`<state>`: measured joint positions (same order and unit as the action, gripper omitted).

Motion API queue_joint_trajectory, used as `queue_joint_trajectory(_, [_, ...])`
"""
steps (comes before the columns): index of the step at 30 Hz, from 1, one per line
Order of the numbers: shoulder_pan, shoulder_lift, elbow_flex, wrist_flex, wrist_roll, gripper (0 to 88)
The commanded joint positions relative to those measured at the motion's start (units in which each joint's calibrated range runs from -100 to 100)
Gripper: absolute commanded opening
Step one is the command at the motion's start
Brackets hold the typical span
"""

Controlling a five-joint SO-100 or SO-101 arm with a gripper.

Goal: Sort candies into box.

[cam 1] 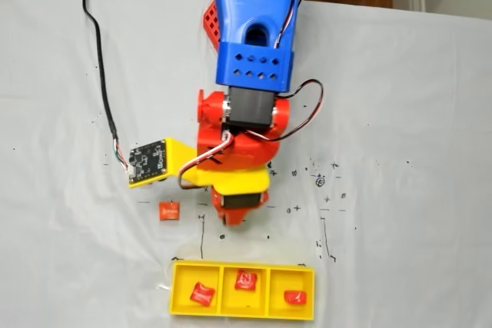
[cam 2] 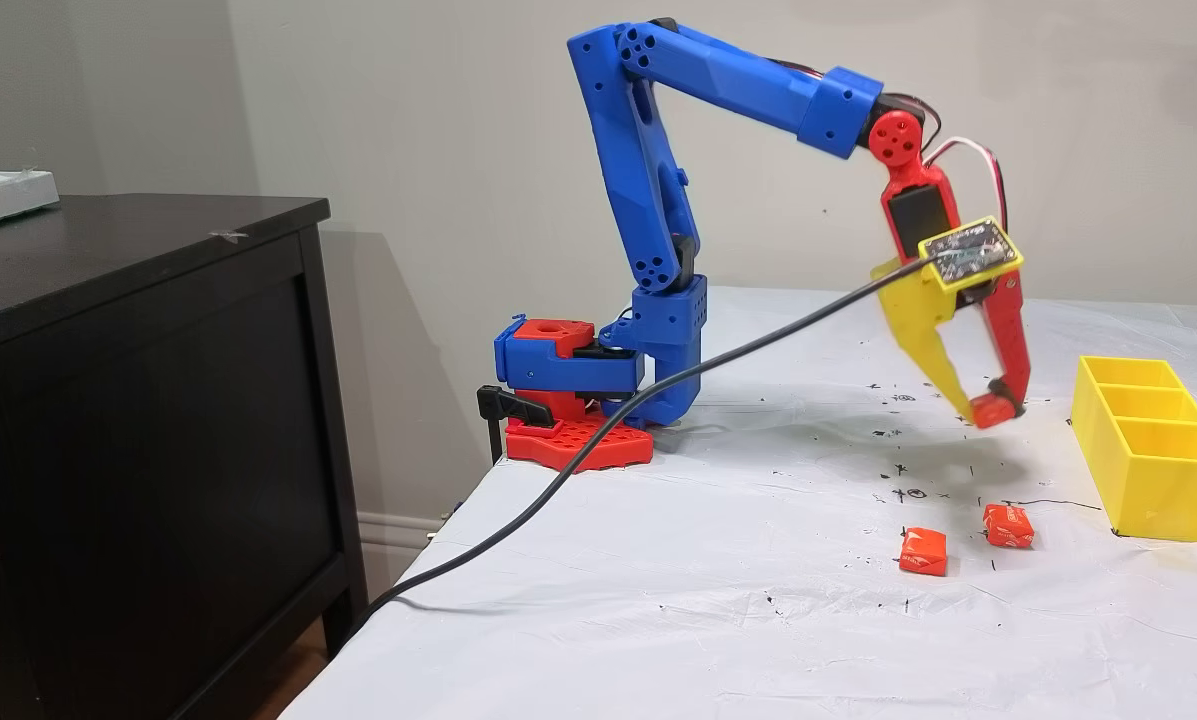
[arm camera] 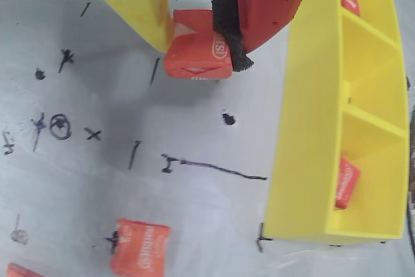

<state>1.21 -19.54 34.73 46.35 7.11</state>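
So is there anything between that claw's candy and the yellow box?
No. In the wrist view, only bare white sheet with a pen dot lies between the held candy and the box.

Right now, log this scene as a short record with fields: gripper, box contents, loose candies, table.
gripper: gripper shut on an orange candy, lifted above the table in a fixed view
box: yellow box with three compartments, one candy in each
loose candies: two on the cloth short of the box, and, apart from each other
table: white cloth with black pen marks
cable: black cable running from the wrist camera board off the table edge
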Motion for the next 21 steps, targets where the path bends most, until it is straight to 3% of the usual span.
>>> queue_joint_trajectory(1, [-2.2, -5.2, -7.4, -5.4, -5.4, 0.2])
queue_joint_trajectory(8, [-6.2, -2.8, -10.8, -12.7, -10.5, 0.2])
queue_joint_trajectory(21, [-10.6, 5.9, -16.0, -15.3, -11.3, 0.1])
